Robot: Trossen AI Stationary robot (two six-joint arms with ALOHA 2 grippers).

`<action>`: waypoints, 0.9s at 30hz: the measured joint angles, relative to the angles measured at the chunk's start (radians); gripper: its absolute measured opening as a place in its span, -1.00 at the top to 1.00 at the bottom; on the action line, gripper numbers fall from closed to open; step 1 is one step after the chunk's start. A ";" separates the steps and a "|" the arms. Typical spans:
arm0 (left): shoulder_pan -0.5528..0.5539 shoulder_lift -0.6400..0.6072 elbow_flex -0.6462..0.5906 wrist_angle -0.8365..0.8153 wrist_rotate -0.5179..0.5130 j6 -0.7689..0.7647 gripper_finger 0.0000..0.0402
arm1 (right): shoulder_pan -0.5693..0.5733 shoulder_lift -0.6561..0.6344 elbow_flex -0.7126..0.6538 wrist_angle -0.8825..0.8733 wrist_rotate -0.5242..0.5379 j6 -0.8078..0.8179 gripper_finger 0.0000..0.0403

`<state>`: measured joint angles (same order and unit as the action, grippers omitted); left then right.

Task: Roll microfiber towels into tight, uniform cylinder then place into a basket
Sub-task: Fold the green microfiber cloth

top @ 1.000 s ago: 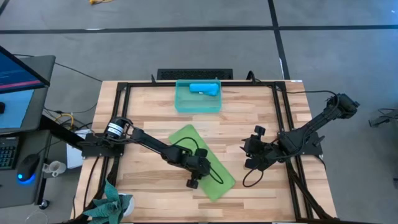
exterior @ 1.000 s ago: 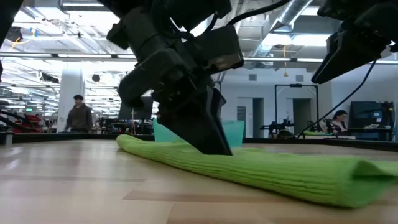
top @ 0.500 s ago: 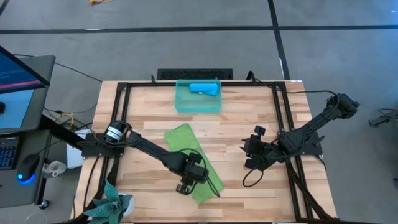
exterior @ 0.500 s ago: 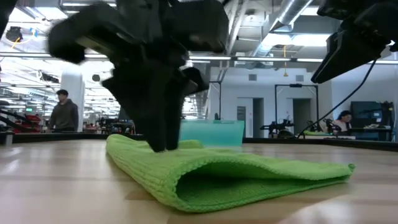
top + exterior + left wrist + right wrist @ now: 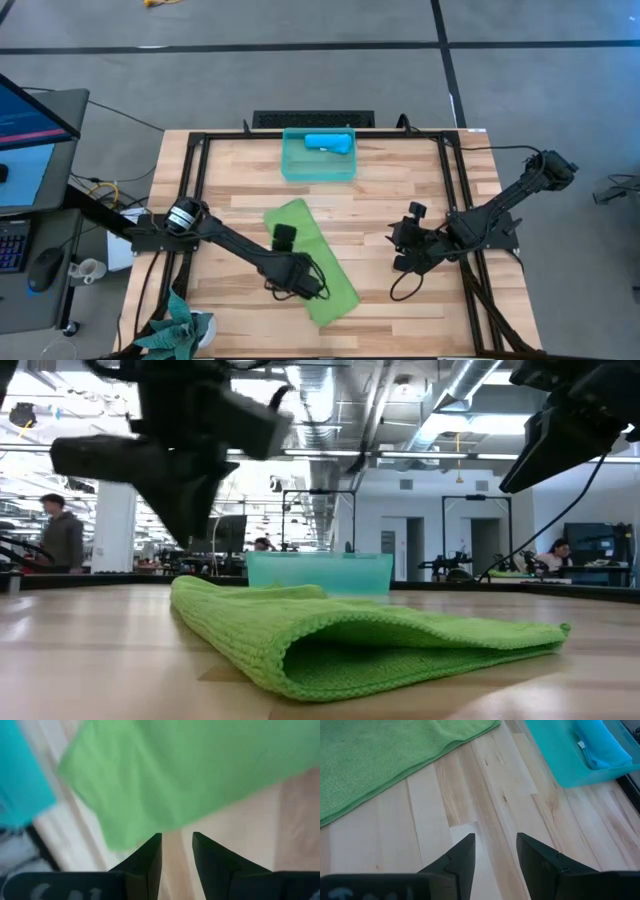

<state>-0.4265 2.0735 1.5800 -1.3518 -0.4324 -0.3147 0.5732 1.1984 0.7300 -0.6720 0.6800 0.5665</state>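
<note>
The lime green towel [image 5: 312,265] lies folded double on the wooden table, slanting from far left to near right. Its looped fold faces the low view [image 5: 330,650]. My left gripper [image 5: 284,237] hangs open above the towel's left part, clear of it [image 5: 190,510]. In the left wrist view its fingertips stand over bare wood at the towel's edge [image 5: 200,770]. The sky-blue towel [image 5: 328,142] lies rolled inside the teal basket [image 5: 318,170] at the table's far middle. My right gripper [image 5: 405,250] is open and empty, to the right of the green towel.
A black frame [image 5: 200,200] runs round the table top. Bare wood lies between the green towel and the basket [image 5: 560,770] and near the right gripper. A monitor and mouse stand off the table's left side. People walk in the room behind [image 5: 62,540].
My left gripper has dragged the green towel's near end toward the table's left and near edges, turning the towel about its far end. It has then come off the towel, risen and gone toward the far left. The towel now lies still.
</note>
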 joint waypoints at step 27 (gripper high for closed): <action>0.145 -0.440 -0.544 0.570 0.007 -0.163 0.49 | 0.000 0.000 0.001 0.041 0.002 0.000 0.18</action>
<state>-0.2818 1.6340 1.0360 -0.7820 -0.4256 -0.4778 0.5732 1.1984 0.7307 -0.6305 0.6815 0.5667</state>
